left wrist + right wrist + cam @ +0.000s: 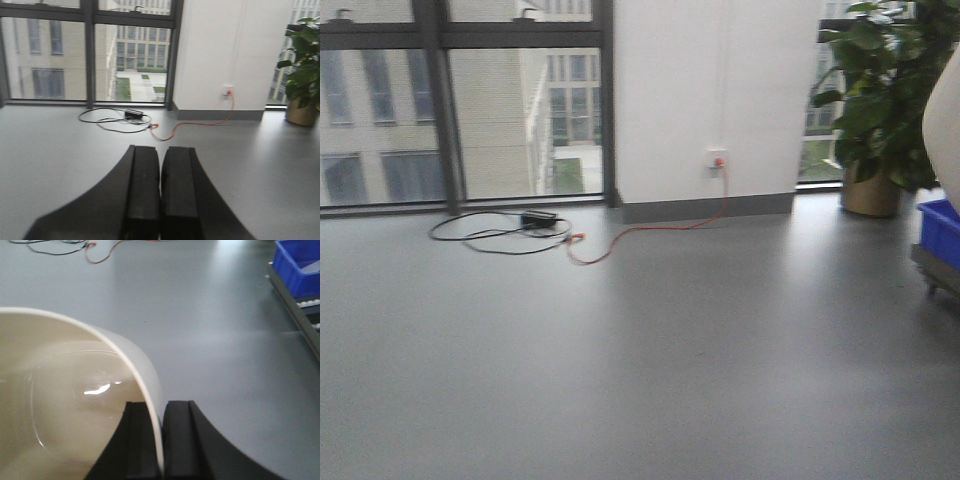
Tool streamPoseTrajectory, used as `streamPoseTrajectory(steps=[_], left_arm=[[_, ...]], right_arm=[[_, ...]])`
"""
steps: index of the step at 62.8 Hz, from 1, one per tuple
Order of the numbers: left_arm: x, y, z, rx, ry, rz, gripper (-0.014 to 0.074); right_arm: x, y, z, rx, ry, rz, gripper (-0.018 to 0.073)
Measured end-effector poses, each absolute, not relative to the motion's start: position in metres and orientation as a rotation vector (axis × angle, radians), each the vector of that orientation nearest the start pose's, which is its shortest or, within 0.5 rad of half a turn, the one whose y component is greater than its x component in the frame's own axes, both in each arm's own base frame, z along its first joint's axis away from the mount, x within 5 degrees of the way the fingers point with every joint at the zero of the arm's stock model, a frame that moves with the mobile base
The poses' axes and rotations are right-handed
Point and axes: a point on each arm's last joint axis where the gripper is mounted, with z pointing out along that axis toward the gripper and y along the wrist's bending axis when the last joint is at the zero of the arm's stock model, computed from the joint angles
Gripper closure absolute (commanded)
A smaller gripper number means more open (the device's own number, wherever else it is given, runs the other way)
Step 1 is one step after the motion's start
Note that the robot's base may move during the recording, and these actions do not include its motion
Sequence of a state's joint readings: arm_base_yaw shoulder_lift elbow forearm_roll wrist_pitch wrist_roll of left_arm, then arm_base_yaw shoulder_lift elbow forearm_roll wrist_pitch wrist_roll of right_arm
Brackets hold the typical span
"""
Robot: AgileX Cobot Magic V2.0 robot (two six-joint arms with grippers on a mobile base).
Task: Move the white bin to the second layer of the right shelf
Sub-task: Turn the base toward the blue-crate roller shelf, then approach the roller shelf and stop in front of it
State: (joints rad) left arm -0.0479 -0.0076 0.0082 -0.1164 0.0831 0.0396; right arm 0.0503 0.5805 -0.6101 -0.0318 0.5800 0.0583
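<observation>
The white bin point(65, 405) fills the lower left of the right wrist view, its cream inside empty and glossy. My right gripper point(159, 407) is shut on the bin's rim, one finger inside the wall and one outside. The bin is held above the grey floor. A curved cream edge of the bin point(942, 130) shows at the far right of the front view. My left gripper point(160, 152) is shut with nothing between its fingers, pointing across the floor toward the windows. A steel rack edge with white rollers point(307, 305) shows at the right of the right wrist view; which layer it is I cannot tell.
A blue crate point(298, 265) sits on the rack at the right, also the blue crate point(940, 232) in the front view. A potted plant point(880, 100) stands by the white wall. Black and orange cables point(535, 232) lie on the floor near the windows.
</observation>
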Motion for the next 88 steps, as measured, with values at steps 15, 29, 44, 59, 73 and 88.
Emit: streamPoseTrajectory(steps=[15, 29, 44, 59, 73, 88], left_arm=[[0.0561, -0.0036, 0.2033, -0.015, 1.568, -0.105, 0.0512], [0.0561, -0.0036, 0.2033, -0.015, 1.568, -0.105, 0.0512], [0.0561, -0.0036, 0.2033, -0.015, 1.568, -0.105, 0.0512], [0.0561, -0.0036, 0.2033, -0.015, 1.568, -0.105, 0.0512], [0.0561, -0.0036, 0.2033, -0.015, 1.568, -0.105, 0.0512], [0.0561, -0.0036, 0.2033, -0.015, 1.568, -0.105, 0.0512]], right_arm=[[0.1128, 0.0041, 0.3205, -0.008, 2.034, 0.034, 0.0504], [0.1128, 0.0041, 0.3205, -0.008, 2.034, 0.034, 0.0504], [0.1128, 0.0041, 0.3205, -0.008, 2.034, 0.034, 0.0504], [0.1128, 0.0041, 0.3205, -0.008, 2.034, 0.034, 0.0504], [0.1128, 0.0041, 0.3205, -0.008, 2.034, 0.034, 0.0504], [0.1128, 0.0041, 0.3205, -0.008, 2.034, 0.034, 0.0504]])
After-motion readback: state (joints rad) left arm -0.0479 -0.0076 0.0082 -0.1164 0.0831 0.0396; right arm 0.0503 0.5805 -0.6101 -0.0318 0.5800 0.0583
